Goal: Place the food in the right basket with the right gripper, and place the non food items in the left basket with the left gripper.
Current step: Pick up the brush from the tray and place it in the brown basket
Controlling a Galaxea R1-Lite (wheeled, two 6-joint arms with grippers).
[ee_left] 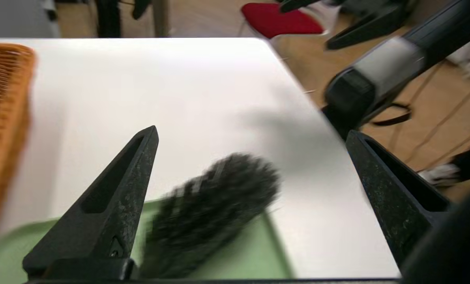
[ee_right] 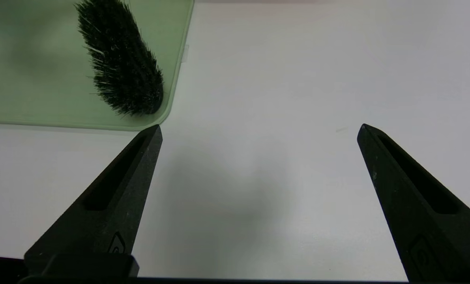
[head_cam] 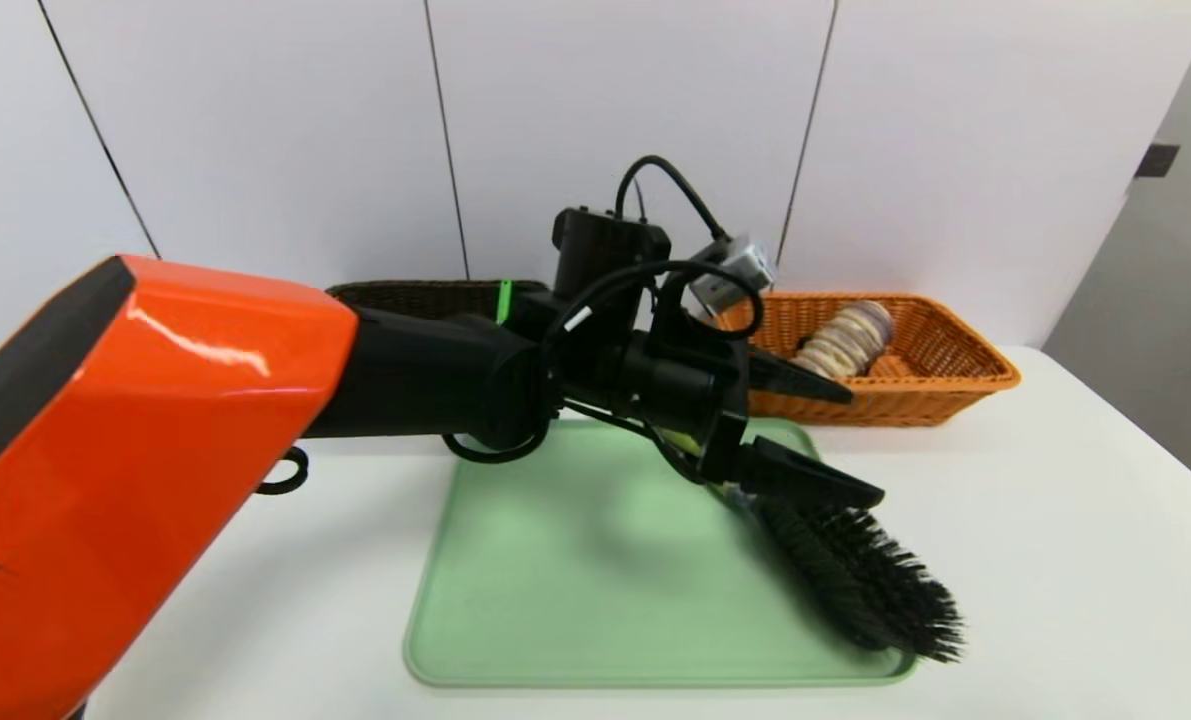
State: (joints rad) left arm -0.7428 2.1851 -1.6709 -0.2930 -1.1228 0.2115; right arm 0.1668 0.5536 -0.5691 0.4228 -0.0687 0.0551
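My head view takes in both baskets along the back of the white tabletop (head_cam: pixel 1055 520): the dark brown left basket (head_cam: pixel 415 296), mostly hidden behind my left arm, and the orange right basket (head_cam: pixel 940 385) with the striped beige roll (head_cam: pixel 848 340) lying inside it. Neither wrist view shows the roll or the dark basket — the left wrist view catches only a blurred edge of the orange one.

The black-bristled brush (head_cam: pixel 870 580) lies on the green mat (head_cam: pixel 575 590), its bristle head at the near right corner and its handle hidden under my left hand (head_cam: pixel 850 440). From the right wrist view the bristles show plainly, reaching close to the mat's rounded edge.

I can read no writing or label anywhere.

My left arm reaches across in front of me, its hand pointing level toward my right, fingers spread wide and holding nothing, with the brush just below and between them. My right hand (ee_right: pixel 258 128) appears in both wrist views: released and empty, fingers wide apart, hanging over bare tabletop beside the mat's corner, apart from the brush
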